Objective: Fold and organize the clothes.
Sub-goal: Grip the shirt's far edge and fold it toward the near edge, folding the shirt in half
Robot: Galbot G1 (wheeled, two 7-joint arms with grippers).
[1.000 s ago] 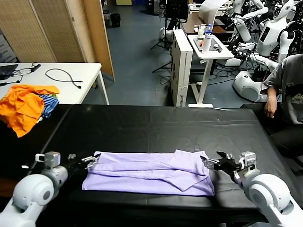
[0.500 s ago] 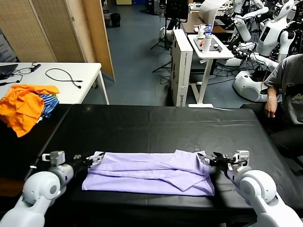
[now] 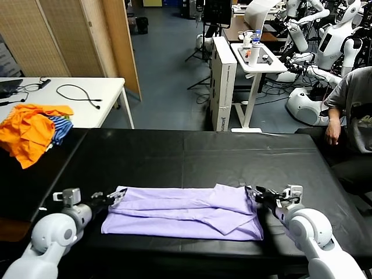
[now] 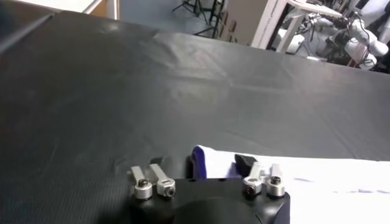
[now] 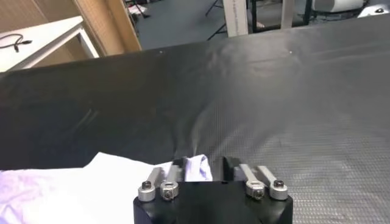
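Two tools, left (image 3: 114, 196) and right (image 3: 256, 193), are closing on opposite far corners of the lavender T-shirt (image 3: 183, 213).

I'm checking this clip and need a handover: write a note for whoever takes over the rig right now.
Left gripper: at the T-shirt's far left corner, cloth between its fingers, jaws nearly wide open.
Right gripper: at the far right corner, cloth between its fingers.
T-shirt: lying as a long flat band on the black table, sleeves folded in.
Done: side folds.
Left: lift both corners, fold again, tidy.
Orange clothes lie apart.
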